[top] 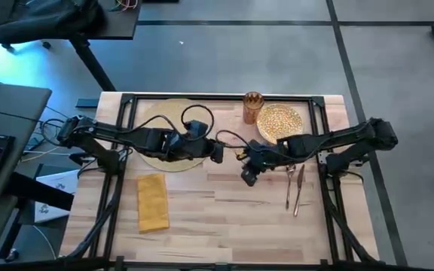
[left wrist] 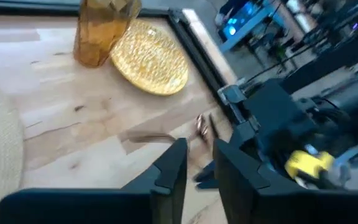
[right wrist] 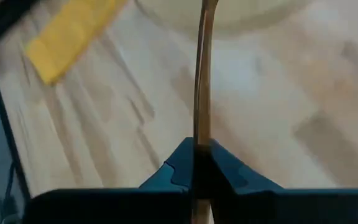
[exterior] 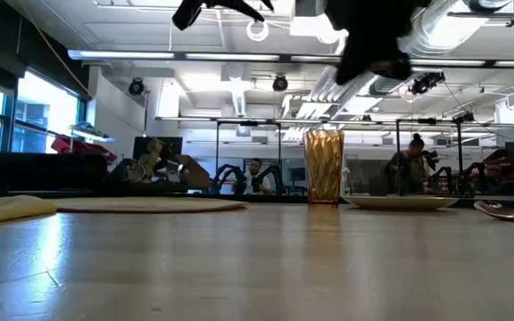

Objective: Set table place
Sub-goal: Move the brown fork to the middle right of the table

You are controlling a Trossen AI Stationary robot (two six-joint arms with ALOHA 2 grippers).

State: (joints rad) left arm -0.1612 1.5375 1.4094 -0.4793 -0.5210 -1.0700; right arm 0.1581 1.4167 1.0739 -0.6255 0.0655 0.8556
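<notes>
Right gripper (right wrist: 199, 163): fingers clenched on a thin utensil (right wrist: 204, 74), held above bench (top: 224, 207) centre
Left gripper (left wrist: 197, 180): fingers parted, empty (waiting)
Placemat (top: 153, 120): at 10 o'clock
Advice: utensil to be lowered level beside placemat

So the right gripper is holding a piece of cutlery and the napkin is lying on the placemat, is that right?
Not quite. The right gripper does hold a piece of cutlery, but the napkin lies on the bare table, apart from the placemat. The high view shows it.
</notes>
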